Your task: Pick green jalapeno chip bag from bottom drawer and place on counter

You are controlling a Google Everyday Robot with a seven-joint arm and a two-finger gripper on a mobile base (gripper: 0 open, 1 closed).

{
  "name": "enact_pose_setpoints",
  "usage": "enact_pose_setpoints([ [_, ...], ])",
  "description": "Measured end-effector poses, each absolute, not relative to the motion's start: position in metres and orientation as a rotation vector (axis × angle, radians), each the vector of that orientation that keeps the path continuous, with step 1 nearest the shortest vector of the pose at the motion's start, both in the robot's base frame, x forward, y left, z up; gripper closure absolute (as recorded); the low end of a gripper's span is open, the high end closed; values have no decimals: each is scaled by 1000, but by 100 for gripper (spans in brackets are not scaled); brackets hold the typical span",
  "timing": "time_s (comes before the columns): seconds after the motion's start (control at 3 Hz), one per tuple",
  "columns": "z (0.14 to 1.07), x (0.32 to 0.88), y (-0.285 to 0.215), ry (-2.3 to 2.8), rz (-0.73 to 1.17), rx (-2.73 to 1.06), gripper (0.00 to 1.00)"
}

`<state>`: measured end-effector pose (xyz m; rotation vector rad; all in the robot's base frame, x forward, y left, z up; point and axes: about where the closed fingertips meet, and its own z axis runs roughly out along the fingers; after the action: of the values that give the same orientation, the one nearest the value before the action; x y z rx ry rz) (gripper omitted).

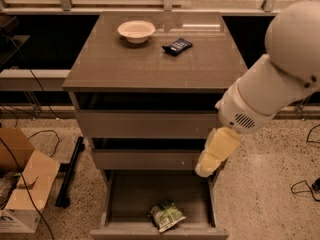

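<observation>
The gripper (pixel 206 168) is seen pointing down beside the middle drawer's right end, just above the right wall of the open bottom drawer (pixel 131 196). The green jalapeno chip bag (pixel 166 215) is seen lying below and left of it, against the drawer front. Farther up, the counter (pixel 145 66) is occupied by a bowl (pixel 136 30) and a dark packet (pixel 177 46).
</observation>
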<state>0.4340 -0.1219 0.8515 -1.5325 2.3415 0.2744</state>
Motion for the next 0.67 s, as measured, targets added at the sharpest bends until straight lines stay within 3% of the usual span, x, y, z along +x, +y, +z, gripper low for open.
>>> enact_pose_setpoints([
  [0.33,789,435,-104,2291,497,-1463,0],
  [0.67,789,435,-105,2292,494,-1464,0],
])
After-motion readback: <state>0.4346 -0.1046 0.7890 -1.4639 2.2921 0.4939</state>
